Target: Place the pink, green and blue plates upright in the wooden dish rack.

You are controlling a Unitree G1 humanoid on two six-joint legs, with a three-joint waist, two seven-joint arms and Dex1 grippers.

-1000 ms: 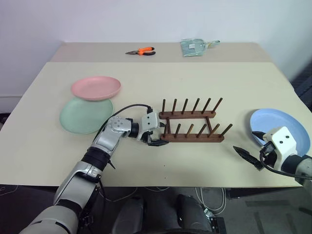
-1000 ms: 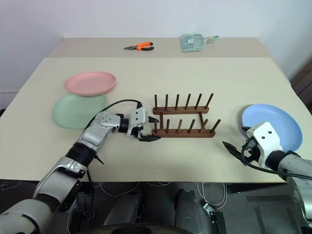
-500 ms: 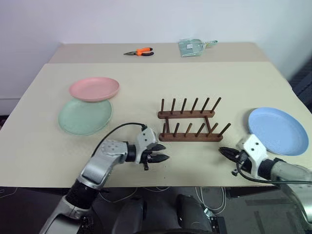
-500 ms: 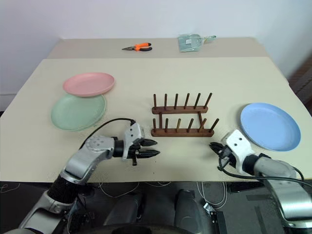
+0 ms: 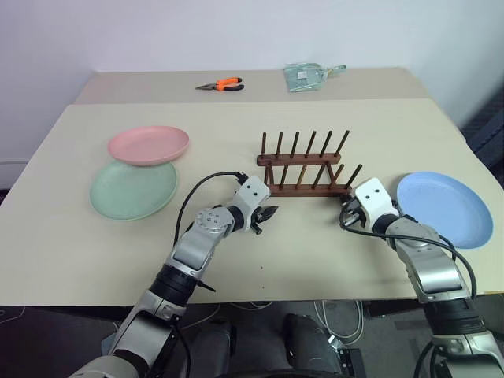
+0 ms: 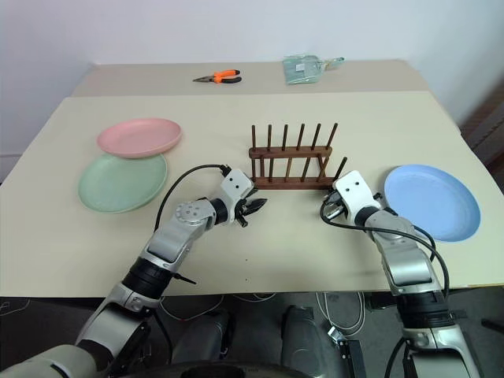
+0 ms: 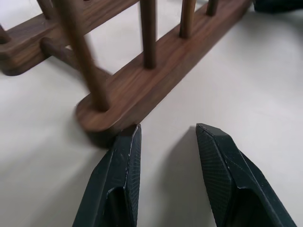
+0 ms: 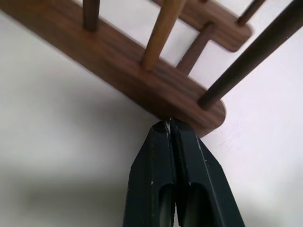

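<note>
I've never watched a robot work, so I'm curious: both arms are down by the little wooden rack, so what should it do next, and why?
Probably draw the right tool back from the wooden dish rack and turn to the blue plate beside it. The rack holds nothing, all three plates lie flat on the table, and this tool is shut against the rack's end, gripping nothing. The left tool, fingers apart, sits at the other end.

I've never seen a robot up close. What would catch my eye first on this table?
Probably the dark wooden dish rack mid-table, with a gripper at each near end: the left gripper with fingers apart, the right gripper with fingers shut, tips against the base bar. Next, the colours: a pink plate overlapping a green plate to the left, a blue plate to the right.
</note>
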